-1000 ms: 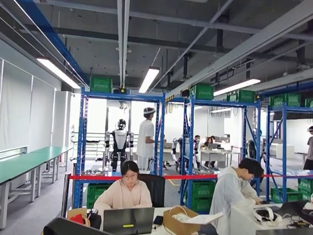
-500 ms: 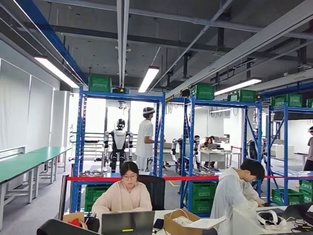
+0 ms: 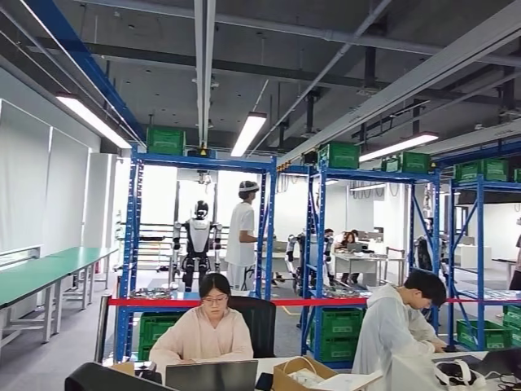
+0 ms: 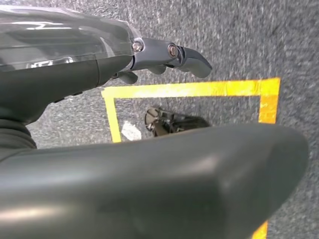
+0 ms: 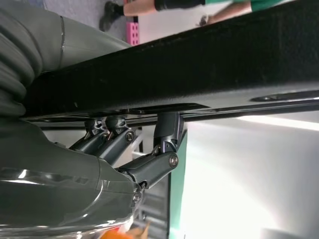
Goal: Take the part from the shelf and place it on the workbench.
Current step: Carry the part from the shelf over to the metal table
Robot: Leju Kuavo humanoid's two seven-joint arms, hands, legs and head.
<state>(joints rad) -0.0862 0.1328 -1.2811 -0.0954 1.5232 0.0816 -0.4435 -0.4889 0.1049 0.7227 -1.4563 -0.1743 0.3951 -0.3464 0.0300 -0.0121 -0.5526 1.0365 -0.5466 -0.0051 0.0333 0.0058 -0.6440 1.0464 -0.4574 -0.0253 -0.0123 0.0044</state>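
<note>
My right hand (image 5: 124, 149) curls its fingers (image 5: 158, 164) against a long black part (image 5: 180, 74), gripping it. My left hand (image 4: 150, 149) hangs empty, fingers extended over yellow floor tape (image 4: 188, 89).

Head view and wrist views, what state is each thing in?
left hand: open, holding nothing
right hand: fingers bent against a black surface; grip unclear
ceiling light: on
laptop: lid open
cardboard box: open
</note>
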